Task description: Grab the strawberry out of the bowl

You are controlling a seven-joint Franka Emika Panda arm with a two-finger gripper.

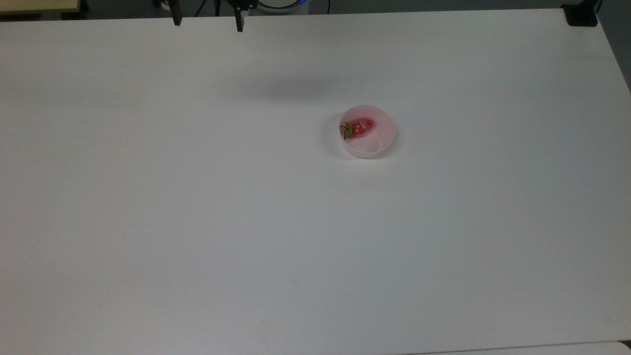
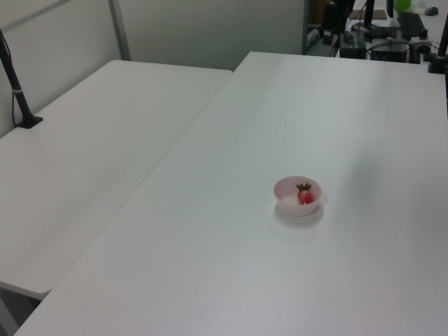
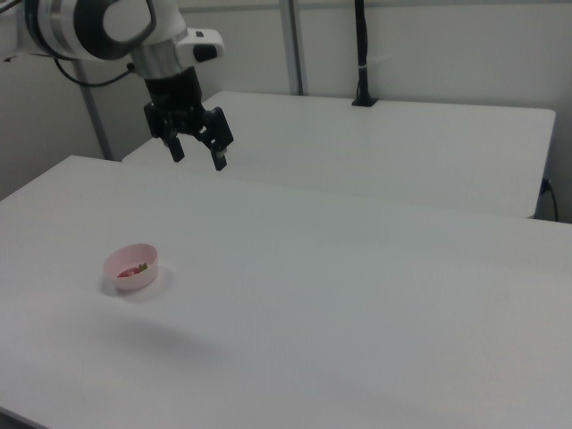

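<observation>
High above the white table (image 3: 357,268) in the right view, the gripper (image 3: 198,154) hangs with its two black fingers (image 3: 218,157) spread wide and nothing between them. It points downward from the white arm (image 3: 98,25), which enters from the right view's upper left. In the top view the same gripper (image 1: 207,22) shows as two dark fingertips at the upper edge, well apart from each other, over the table's far edge.

The bowl (image 3: 131,265), pale pink and round, stands on the table well below the gripper and toward the right view's left. In the top view the bowl (image 1: 379,143) sits right of the table's centre, well apart from the fingertips. The strawberry (image 1: 361,126) lies on its side inside the bowl, against the wall at the top view's upper left, green cap toward the top view's left. In the left view the strawberry (image 2: 305,197) rests at the right side of the bowl (image 2: 287,190), cap up.

A second white table (image 2: 91,147) stands alongside, with a black post (image 2: 15,87) clamped at its edge.
</observation>
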